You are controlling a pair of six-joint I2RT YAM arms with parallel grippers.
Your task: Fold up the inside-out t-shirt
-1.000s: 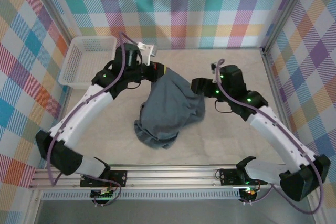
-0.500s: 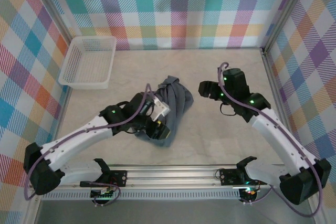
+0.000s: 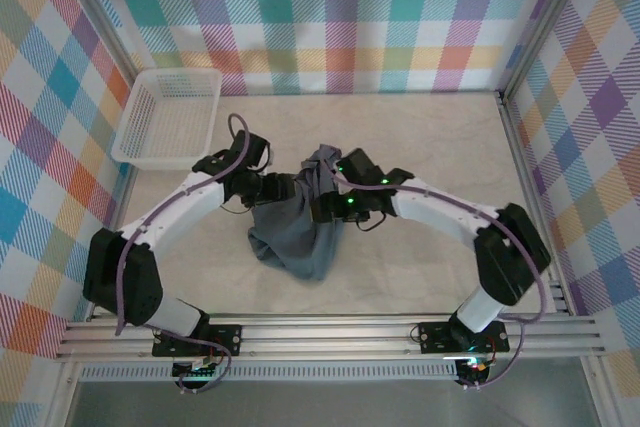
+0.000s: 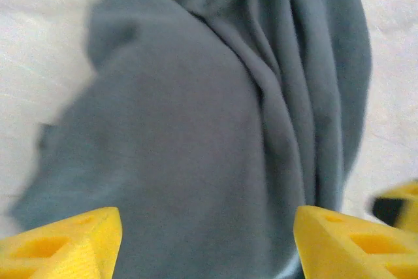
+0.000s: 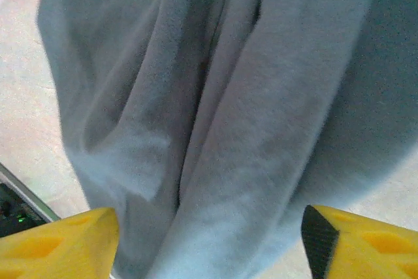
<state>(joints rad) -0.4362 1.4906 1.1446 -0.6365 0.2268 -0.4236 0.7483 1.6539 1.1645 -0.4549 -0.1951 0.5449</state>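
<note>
The soft, short-sleeved fabric t-shirt [image 3: 297,235] is a plain dark slate-grey. It looks bluer in the blurred wrist views, perhaps from the lighting. The plastic lattice basket [image 3: 165,117] is white. The flat table [image 3: 430,137] is pale cream with faint mottling. The enclosure walls [image 3: 340,17] carry a plaid of red, orange, yellow, teal, blue and purple on white. The left arm [image 3: 170,212] and right arm [image 3: 440,212] have white shells, black joints, purple cables and small green lights. The left gripper [image 4: 208,243] and right gripper [image 5: 209,240] have bright yellow fingers [image 4: 65,243].

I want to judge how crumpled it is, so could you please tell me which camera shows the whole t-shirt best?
The top external view: the t-shirt lies bunched up with most of its outline visible. Both wrist views show close-up grey folds, cropped at the frame edges.
</note>
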